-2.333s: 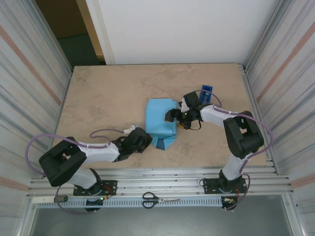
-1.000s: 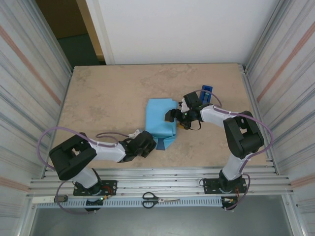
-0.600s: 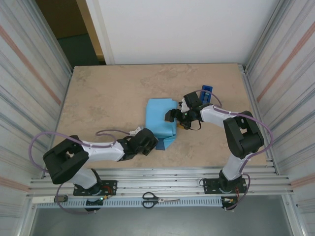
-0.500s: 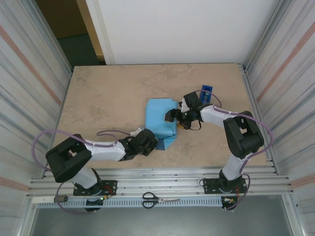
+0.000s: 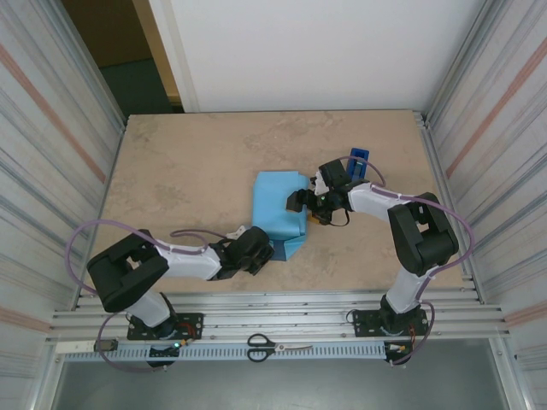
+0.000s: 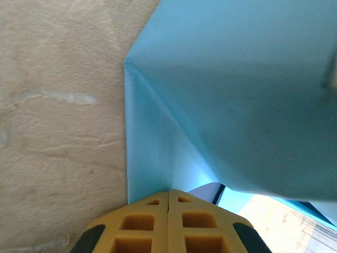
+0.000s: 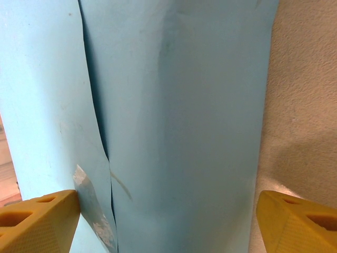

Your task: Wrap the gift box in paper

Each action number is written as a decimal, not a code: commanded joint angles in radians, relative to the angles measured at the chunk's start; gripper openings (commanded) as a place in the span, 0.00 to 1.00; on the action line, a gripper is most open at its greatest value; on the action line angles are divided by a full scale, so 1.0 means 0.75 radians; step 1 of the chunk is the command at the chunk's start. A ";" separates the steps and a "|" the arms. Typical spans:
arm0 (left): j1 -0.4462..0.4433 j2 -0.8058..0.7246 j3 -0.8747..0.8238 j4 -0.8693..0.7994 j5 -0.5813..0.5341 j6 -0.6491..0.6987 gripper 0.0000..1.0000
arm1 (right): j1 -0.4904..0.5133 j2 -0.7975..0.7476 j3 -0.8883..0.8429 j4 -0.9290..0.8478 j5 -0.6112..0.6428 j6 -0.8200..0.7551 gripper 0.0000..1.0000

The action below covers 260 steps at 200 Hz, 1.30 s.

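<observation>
A: Anything holding anything?
B: Just the paper (image 5: 278, 207). Sky-blue face out, folded into a squat parcel. The gift box is fully covered, can't see it.
A: Where?
B: Around mid tabletop (image 5: 188, 171), a bit toward the near edge. The parcel's near end has a pointed flap, with darker blue showing at its edge.
A: Paper look?
B: Right wrist view: long seam down the top, one layer over the other, a strip of clear tape (image 7: 87, 197) on the seam, faint creases. Left wrist view: sharp diagonal fold at the parcel's corner.
A: Left hand?
B: Left hand (image 5: 261, 250) clenched, pads pressed together, tip at the near-left flap. Can't tell if any paper is pinched.
A: Right hand?
B: Right hand (image 5: 306, 210) released, jaws wide, at the parcel's right side. One fingertip over paper, the other over bare tabletop.
A: Else?
B: Blue tape dispenser (image 5: 359, 159) just beyond the right hand, toward the far-right corner. Scissors (image 5: 275, 346) on the rail past the near edge.
</observation>
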 commanded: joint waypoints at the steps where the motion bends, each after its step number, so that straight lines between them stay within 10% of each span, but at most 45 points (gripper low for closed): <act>1: -0.015 0.055 -0.034 0.028 0.019 -0.041 0.00 | 0.013 0.044 -0.054 -0.180 0.079 -0.019 0.85; 94: 0.015 -0.354 -0.041 -0.175 -0.222 0.300 0.00 | 0.015 0.042 -0.038 -0.188 0.090 -0.014 0.85; 260: 0.124 -0.110 -0.042 0.043 -0.088 0.318 0.00 | 0.033 0.055 -0.015 -0.200 0.089 -0.013 0.86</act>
